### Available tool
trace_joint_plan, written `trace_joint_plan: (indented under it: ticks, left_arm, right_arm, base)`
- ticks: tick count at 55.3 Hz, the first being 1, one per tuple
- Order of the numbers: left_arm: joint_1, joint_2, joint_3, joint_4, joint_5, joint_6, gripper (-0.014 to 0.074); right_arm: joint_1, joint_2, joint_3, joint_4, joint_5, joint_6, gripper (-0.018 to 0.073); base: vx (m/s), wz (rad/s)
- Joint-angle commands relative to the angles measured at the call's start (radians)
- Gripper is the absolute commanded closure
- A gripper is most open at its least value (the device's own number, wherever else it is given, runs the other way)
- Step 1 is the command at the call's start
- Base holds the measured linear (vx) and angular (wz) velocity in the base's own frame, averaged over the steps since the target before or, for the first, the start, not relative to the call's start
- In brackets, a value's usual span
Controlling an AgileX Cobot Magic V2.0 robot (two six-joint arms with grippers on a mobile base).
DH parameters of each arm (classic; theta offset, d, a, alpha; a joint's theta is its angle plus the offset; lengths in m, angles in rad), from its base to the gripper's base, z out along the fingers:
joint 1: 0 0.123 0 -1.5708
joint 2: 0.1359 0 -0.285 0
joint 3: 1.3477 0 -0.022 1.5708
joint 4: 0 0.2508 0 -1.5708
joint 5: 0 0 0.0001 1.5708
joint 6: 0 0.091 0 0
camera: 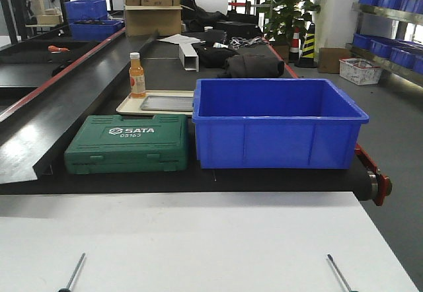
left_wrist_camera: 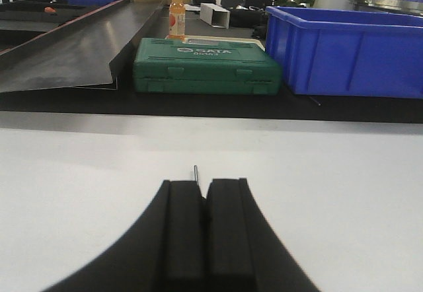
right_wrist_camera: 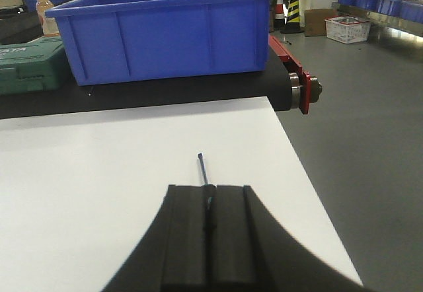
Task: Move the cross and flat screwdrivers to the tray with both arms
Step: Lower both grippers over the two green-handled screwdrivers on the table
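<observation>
Two screwdrivers show in the front view only as thin steel shafts over the white table's near edge, one at the left and one at the right. In the left wrist view my left gripper is shut on a screwdriver, whose shaft tip pokes out ahead of the fingers. My right gripper is likewise shut on a screwdriver, its shaft reaching forward over the table. Both handles are hidden between the jaws. The silver-grey tray lies far back on the black belt, behind the green case.
A green SATA tool case and a deep blue bin stand on the black belt beyond the white table. An orange bottle stands beside the tray. The table's right edge drops to the floor.
</observation>
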Motion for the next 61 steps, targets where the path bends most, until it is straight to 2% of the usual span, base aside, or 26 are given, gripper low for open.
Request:
trace_joint_plan:
  ticks: [1, 25, 39, 46, 52, 57, 61]
  left_arm:
    - [-0.003, -0.002, -0.025, -0.001, -0.087, -0.003, 0.0602]
    - [-0.003, -0.002, -0.025, -0.001, -0.091, -0.003, 0.0602]
    - [-0.003, -0.002, -0.025, -0.001, -0.146, -0.003, 0.0602]
    - [-0.003, -0.002, -0.026, -0.01, -0.23, -0.011, 0.0602]
    - [-0.003, -0.002, -0.029, -0.013, -0.307, -0.068, 0.0602]
    - [-0.003, -0.002, -0.057, -0.01, -0.328, -0.066, 0.0599]
    - [-0.003, 0.004, -0.098, -0.01, -0.323, -0.052, 0.0594]
  right_arm:
    - [0.001, 0.018, 0.005, -0.007, -0.081, -0.002, 0.0567]
    - [0.001, 0.018, 0.005, -0.007, -0.081, -0.002, 0.0567]
    - [0.001, 0.018, 0.005, -0.007, -0.089, -0.002, 0.0567]
    - [0.001, 0.018, 0.005, -0.007, -0.126, -0.004, 0.0567]
    - [0.001, 0.018, 0.005, -0.013, -0.213, -0.015, 0.0567]
    - [0.001, 0.018, -0.006, -0.013, -0.343, -0.014, 0.0567]
    - [0.001, 0.037, -0.06, -0.008, -0.318, -0.009, 0.0567]
  base:
    - [0.0, 0.0]
    - [0.0, 0.0]
    - [0.0, 0.0]
    - [0.0, 0.0]
    - [0.0, 0.0]
    - [0.0, 0.0]
    - [0.0, 0.0]
